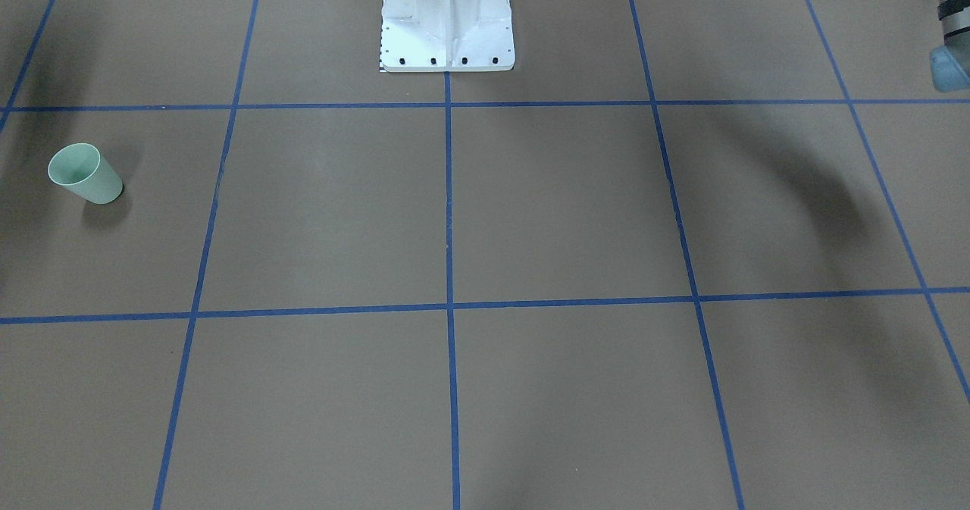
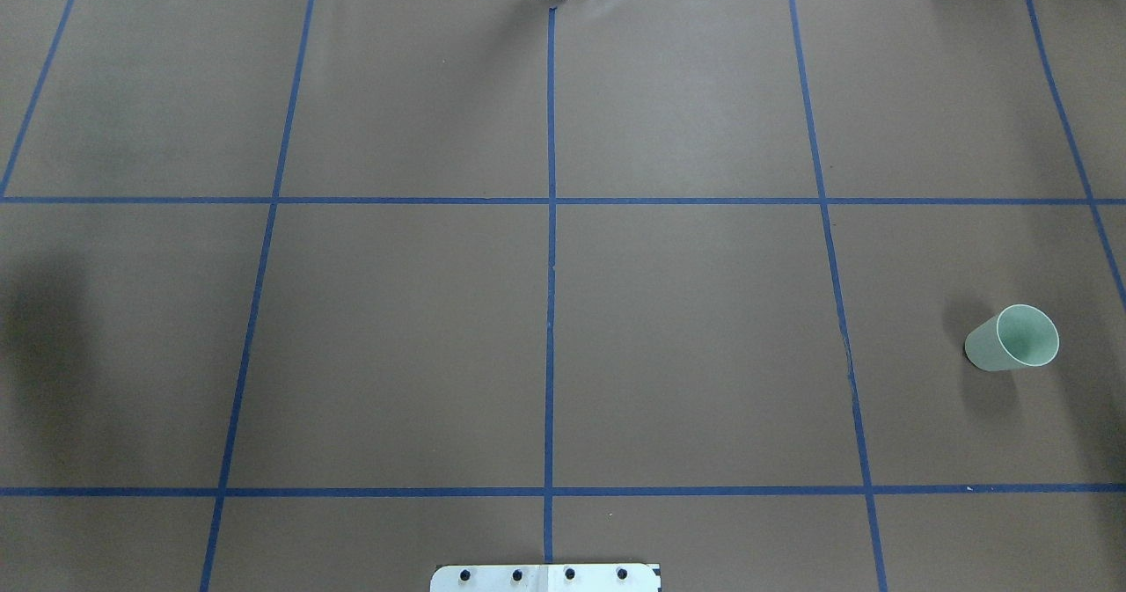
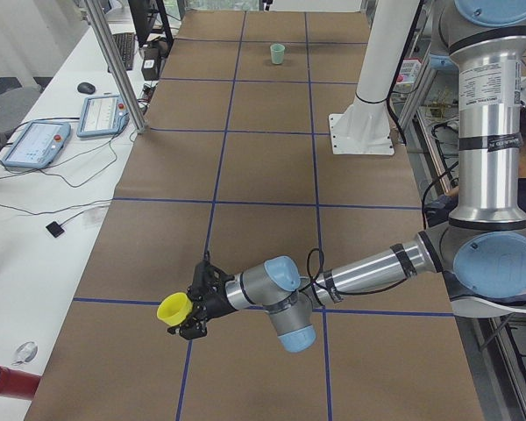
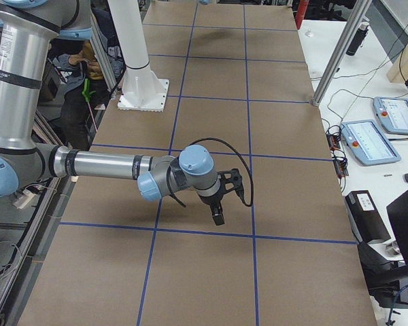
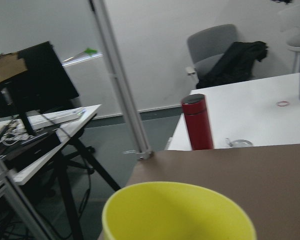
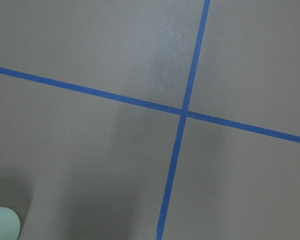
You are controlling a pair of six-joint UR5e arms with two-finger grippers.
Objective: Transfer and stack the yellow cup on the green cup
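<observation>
The yellow cup [image 3: 174, 309] is at the tip of my left gripper [image 3: 188, 308], on its side with the mouth turned away from the arm, high over the table's near end in the exterior left view. Its rim fills the bottom of the left wrist view [image 5: 177, 212]. No fingers show there, but that gripper is shut on the cup. The green cup [image 1: 85, 173] stands upright at the table's right side; it also shows in the overhead view [image 2: 1012, 338] and at the right wrist view's corner [image 6: 2, 223]. My right gripper [image 4: 217, 216] points down over the table, near the green cup; it is open.
The white robot base [image 1: 447, 21] stands at the table's near middle edge. Blue tape lines [image 2: 551, 249] divide the brown table. A red bottle [image 5: 197, 122] stands on the side desk past the left end. Tablets [image 3: 114, 114] and a metal post [image 3: 116, 66] stand along the far side.
</observation>
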